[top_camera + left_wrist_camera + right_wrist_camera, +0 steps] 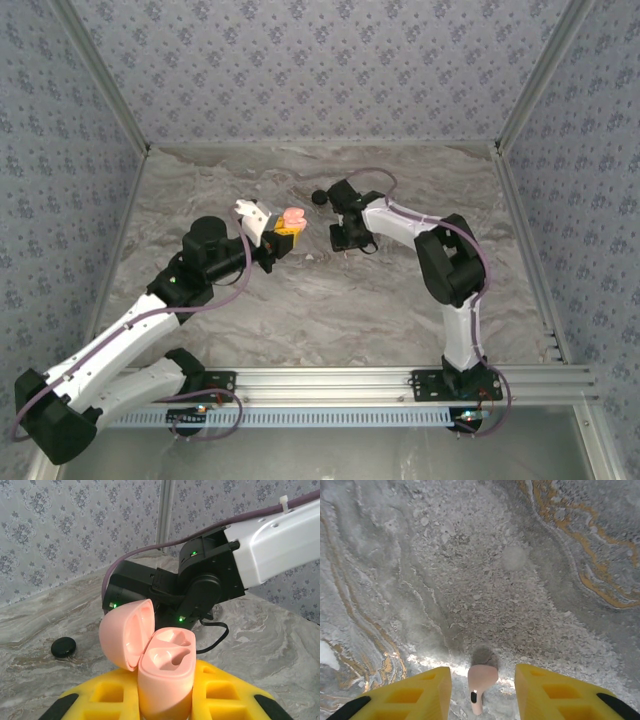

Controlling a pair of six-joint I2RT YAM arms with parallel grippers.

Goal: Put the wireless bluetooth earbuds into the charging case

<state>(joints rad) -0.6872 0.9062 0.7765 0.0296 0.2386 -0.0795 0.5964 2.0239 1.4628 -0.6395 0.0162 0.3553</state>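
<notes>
A pink charging case (165, 672) stands upright between the yellow fingers of my left gripper (165, 702), which is shut on it. Its lid is hinged open to the left, and both sockets show empty. In the top view the case (293, 216) hangs above the table's middle, held by the left gripper (284, 229). A single pink earbud (482, 676) with a dark spot on its stem lies on the marble between the yellow fingers of my right gripper (481, 689). The jaws stand apart on either side without touching it. The right gripper (350, 240) points down, just right of the case.
A black round puck (63, 647) lies on the marble table (330, 300) behind the case, also seen as the puck (320, 197) near the right wrist. Patterned walls close in the back and both sides. The right arm (240, 555) looms close behind the case.
</notes>
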